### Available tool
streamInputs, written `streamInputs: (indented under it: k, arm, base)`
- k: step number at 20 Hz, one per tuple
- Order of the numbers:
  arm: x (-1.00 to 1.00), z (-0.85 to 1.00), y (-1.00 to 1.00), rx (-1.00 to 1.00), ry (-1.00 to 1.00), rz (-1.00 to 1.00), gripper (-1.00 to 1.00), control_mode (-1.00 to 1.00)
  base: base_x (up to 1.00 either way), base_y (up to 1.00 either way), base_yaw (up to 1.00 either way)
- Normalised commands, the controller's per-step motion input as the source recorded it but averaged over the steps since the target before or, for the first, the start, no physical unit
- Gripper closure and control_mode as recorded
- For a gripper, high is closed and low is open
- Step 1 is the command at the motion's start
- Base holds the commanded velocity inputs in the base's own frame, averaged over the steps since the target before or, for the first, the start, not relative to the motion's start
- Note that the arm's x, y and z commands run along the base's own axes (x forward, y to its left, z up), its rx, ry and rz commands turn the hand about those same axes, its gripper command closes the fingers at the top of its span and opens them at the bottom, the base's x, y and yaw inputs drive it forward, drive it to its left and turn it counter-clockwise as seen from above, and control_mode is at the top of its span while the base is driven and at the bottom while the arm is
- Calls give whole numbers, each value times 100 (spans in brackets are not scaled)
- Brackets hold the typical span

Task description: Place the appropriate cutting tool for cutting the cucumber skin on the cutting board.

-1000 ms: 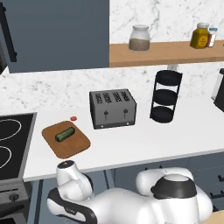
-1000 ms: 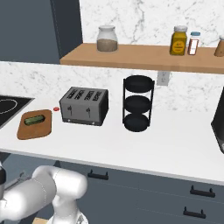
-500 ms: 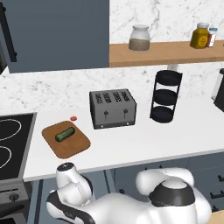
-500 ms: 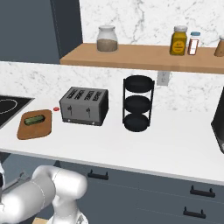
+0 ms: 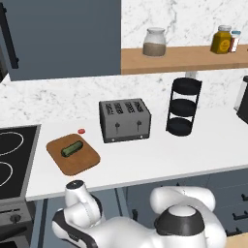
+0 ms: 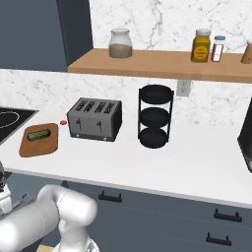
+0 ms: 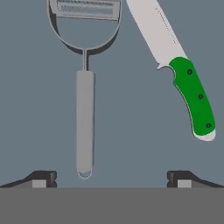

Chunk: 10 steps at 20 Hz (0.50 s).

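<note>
The tool [image 7: 111, 177] hangs spread wide over a flat grey surface, its two dark fingertips [image 7: 41, 177] well apart and holding nothing. Just beyond the left fingertip lies the peeler [image 7: 85, 118], its pale grey handle running straight away from the tool to a rounded head with a slotted blade at the far end. Beside the peeler, toward the other fingertip and apart from it, lies a knife [image 7: 179, 70] with a green handle and a pale blade angled away toward the peeler's head.

Up on the white bench [image 5: 193, 150], the board [image 5: 83, 161] sits near the front edge beside the hob [image 5: 14, 160], with the cucumber [image 5: 71, 148] lying on it. A small red dot [image 5: 81, 131] lies between the board and the toaster [image 5: 124, 120]. Past the toaster stands a black three-tier rack [image 5: 183, 106]. Farthest back, a wooden shelf [image 6: 162, 71] against the marble wall carries a jar [image 6: 120, 44] and bottles [image 6: 202, 46].
</note>
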Motion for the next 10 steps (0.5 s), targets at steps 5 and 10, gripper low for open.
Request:
streamInputs:
  k: [5, 10]
  arm:
    - [15, -28, 5, 0, 0, 0, -100, -100]
    - [11, -34, 5, 0, 0, 0, -100, -100]
  base:
    - [0, 0, 0]
    - [0, 0, 0]
